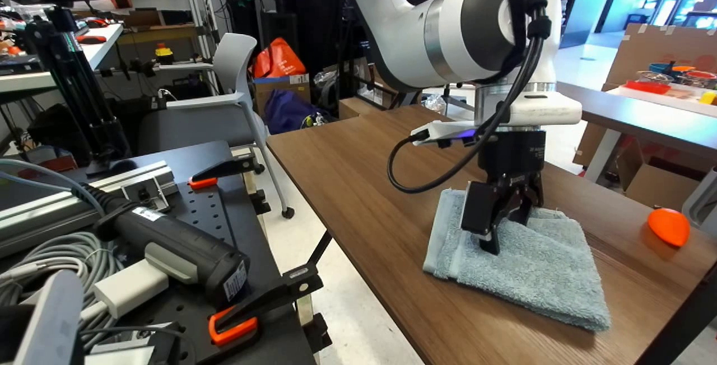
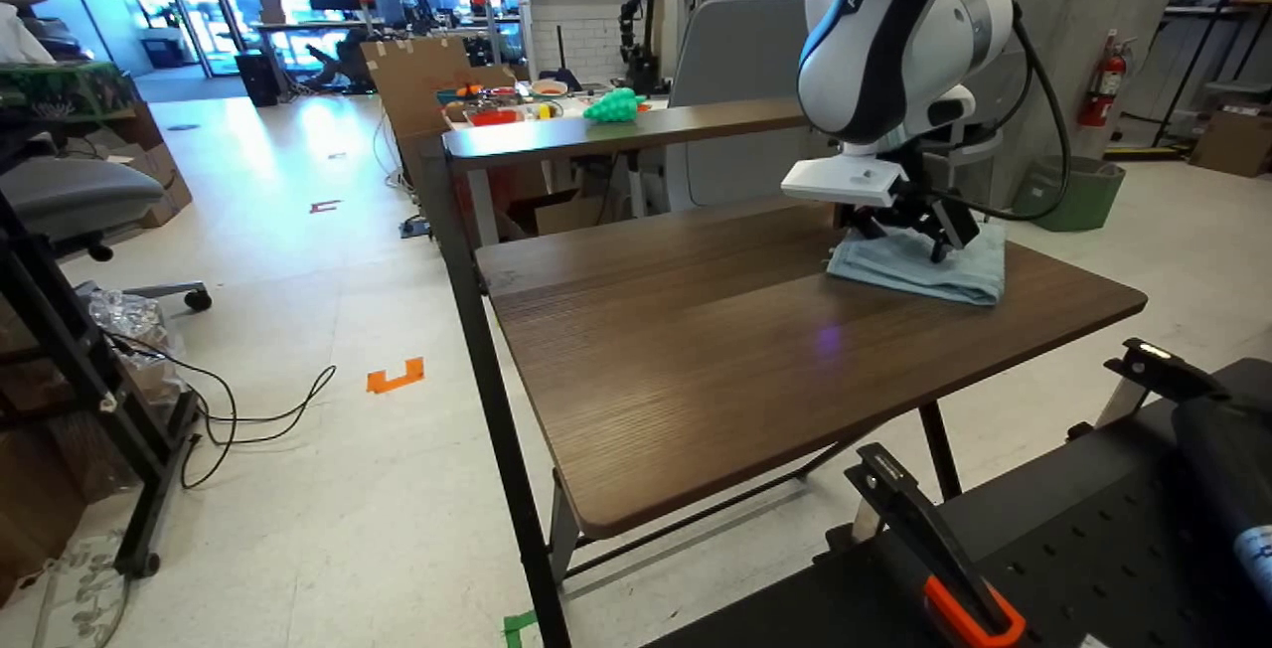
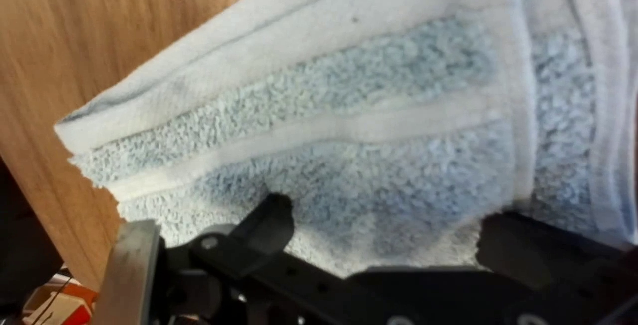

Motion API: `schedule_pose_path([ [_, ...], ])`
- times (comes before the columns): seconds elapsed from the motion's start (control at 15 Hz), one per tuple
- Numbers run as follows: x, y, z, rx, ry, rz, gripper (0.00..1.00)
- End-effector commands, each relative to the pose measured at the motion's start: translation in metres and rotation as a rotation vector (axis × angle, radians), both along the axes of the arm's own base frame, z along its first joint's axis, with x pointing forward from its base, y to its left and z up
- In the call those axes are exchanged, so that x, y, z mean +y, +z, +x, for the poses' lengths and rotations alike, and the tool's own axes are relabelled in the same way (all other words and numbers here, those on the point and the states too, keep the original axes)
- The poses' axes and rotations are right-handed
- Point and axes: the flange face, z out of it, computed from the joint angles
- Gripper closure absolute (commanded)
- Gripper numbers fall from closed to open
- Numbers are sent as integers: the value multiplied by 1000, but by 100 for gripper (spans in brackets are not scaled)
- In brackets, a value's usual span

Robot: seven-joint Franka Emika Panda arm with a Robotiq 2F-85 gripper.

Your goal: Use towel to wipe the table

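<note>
Towel (image 1: 549,275), blue-grey, folded, lying on the brown table (image 1: 347,169), directly beneath the jaws. Gripper (image 1: 505,233): jaws spread apart, fingertips (image 3: 275,220) pressed against the towel; dark housing (image 1: 518,155) bears lettering too small to read. Arm (image 2: 934,47), above the jaws: letters "FRA" legible. Black tool (image 1: 173,244), well apart from the jaws: barcode label (image 1: 234,282), print unreadable.
</note>
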Motion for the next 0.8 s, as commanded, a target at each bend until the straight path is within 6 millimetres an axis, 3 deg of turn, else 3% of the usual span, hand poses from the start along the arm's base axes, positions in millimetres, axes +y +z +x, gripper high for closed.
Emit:
schedule_pose_path([
  [0.0, 11, 3, 17, 1, -53, 18, 0],
  [0.2, 23, -6, 17, -46, -78, 55, 0],
  [0.53, -1, -42, -8, -141, -115, 89, 0],
  [0.73, 2, -48, -21, -205, -127, 167, 0],
])
